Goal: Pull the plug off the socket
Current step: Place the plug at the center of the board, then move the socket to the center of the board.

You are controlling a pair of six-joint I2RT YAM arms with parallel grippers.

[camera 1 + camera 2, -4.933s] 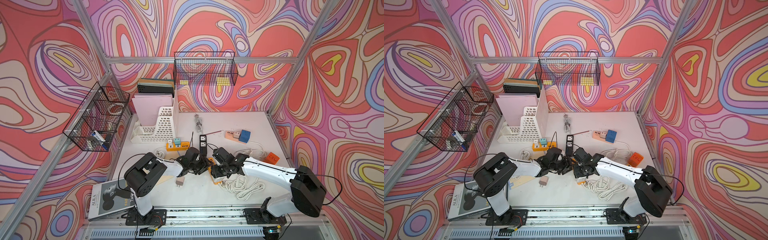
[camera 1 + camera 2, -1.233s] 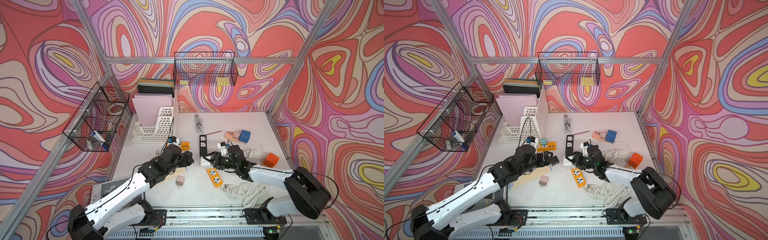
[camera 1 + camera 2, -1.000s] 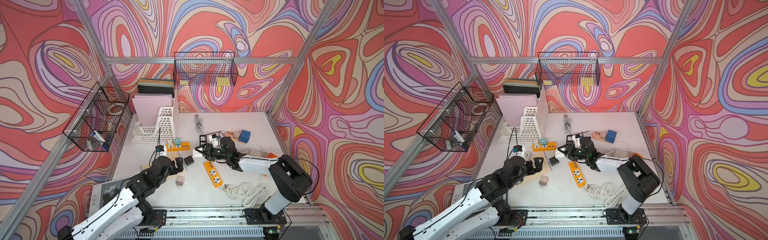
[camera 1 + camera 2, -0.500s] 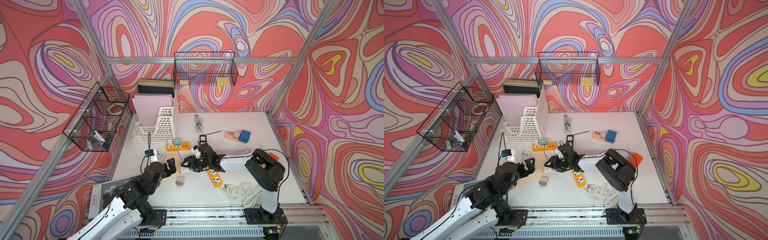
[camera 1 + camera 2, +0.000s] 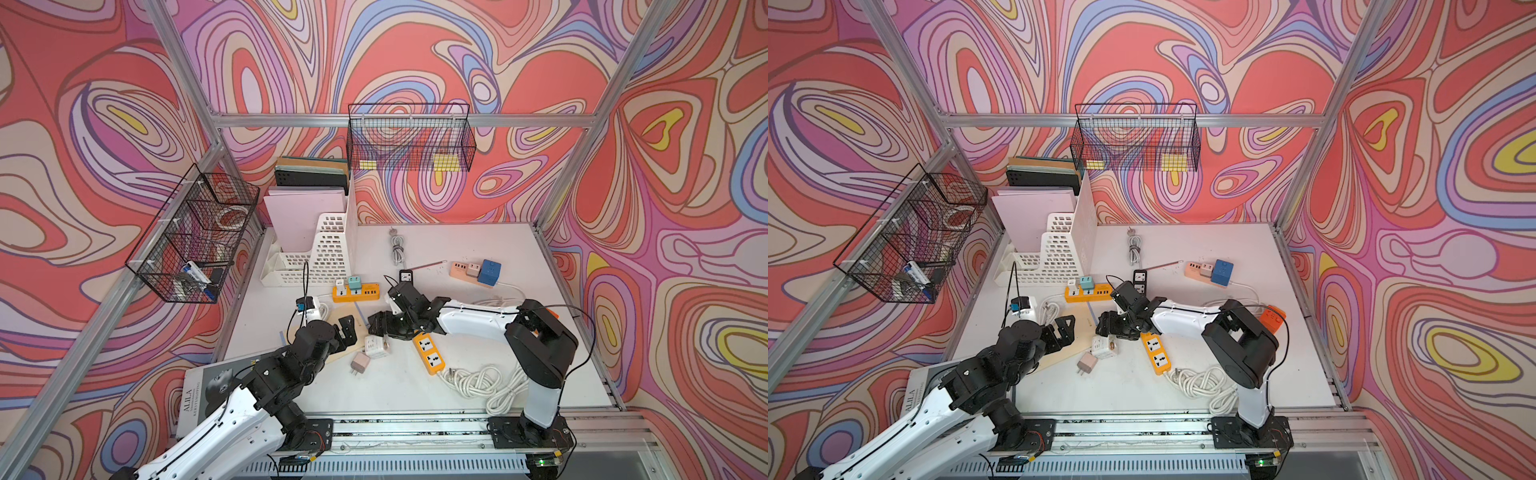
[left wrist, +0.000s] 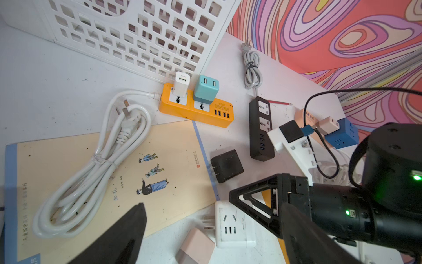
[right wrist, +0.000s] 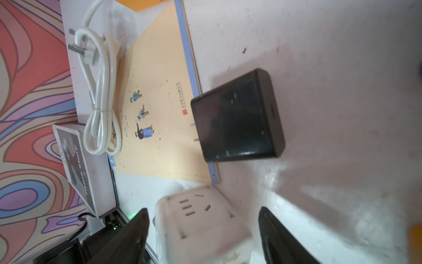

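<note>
The plug, a white cube adapter (image 5: 376,347) (image 6: 235,225), lies on the table with its prongs bare, apart from the socket. The socket is an orange power strip (image 5: 430,353) (image 5: 1156,351) with two empty outlets showing. My right gripper (image 5: 380,326) (image 7: 203,228) hangs low over the cube (image 7: 198,219), open, with a finger on each side and small gaps between. My left gripper (image 5: 347,328) (image 6: 213,208) is open and empty, just left of the cube.
A loose black charger (image 7: 237,116) and a pink charger (image 5: 359,363) lie by the cube. A yellow notebook (image 6: 91,164) carries a white cable. Behind are another orange strip (image 5: 356,292) with chargers, a black strip (image 6: 260,128) and a white file rack (image 5: 316,257).
My right gripper swung left across the table carrying the white cube, then opened its jaws around it. My left arm drew back toward the front left, and opened wide.
</note>
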